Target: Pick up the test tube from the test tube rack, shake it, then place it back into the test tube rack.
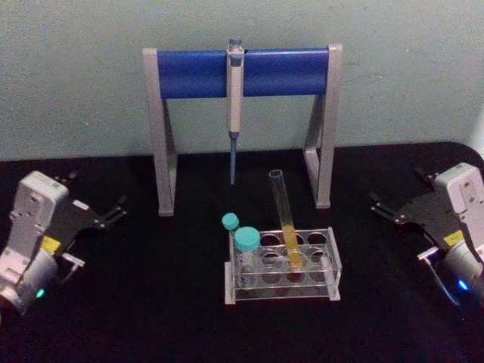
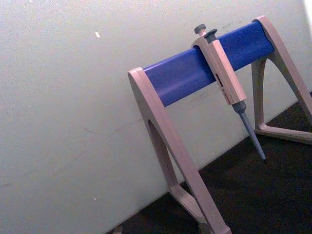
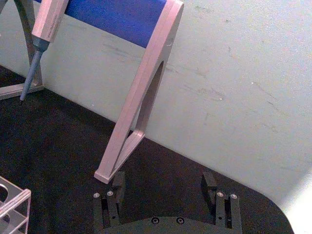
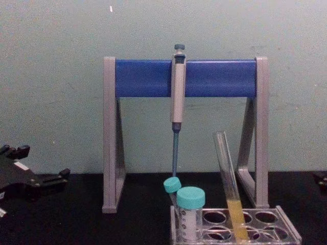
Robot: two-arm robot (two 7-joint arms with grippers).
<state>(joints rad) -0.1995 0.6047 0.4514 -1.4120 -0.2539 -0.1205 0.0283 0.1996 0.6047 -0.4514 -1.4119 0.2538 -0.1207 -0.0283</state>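
The test tube (image 1: pixel 284 215) is a long clear glass tube with yellow liquid in its lower part. It leans in a middle hole of the test tube rack (image 1: pixel 281 292), a low clear tray at the table's centre front. From the chest the test tube (image 4: pixel 227 171) tilts left above the rack (image 4: pixel 287 230). My left gripper (image 1: pixel 97 192) rests open at the far left of the table, well away from the rack. On the far right my right gripper (image 1: pixel 397 187) is open too, its fingers (image 3: pixel 117 181) spread with nothing between them.
Behind the rack stands a grey-and-blue pipette stand (image 1: pixel 189 72) with a grey pipette (image 1: pixel 235 91) hanging from its bar. Two teal-capped tubes (image 1: pixel 246 240) sit in the rack's left holes. Black tabletop lies on both sides of the rack; a pale wall closes the back.
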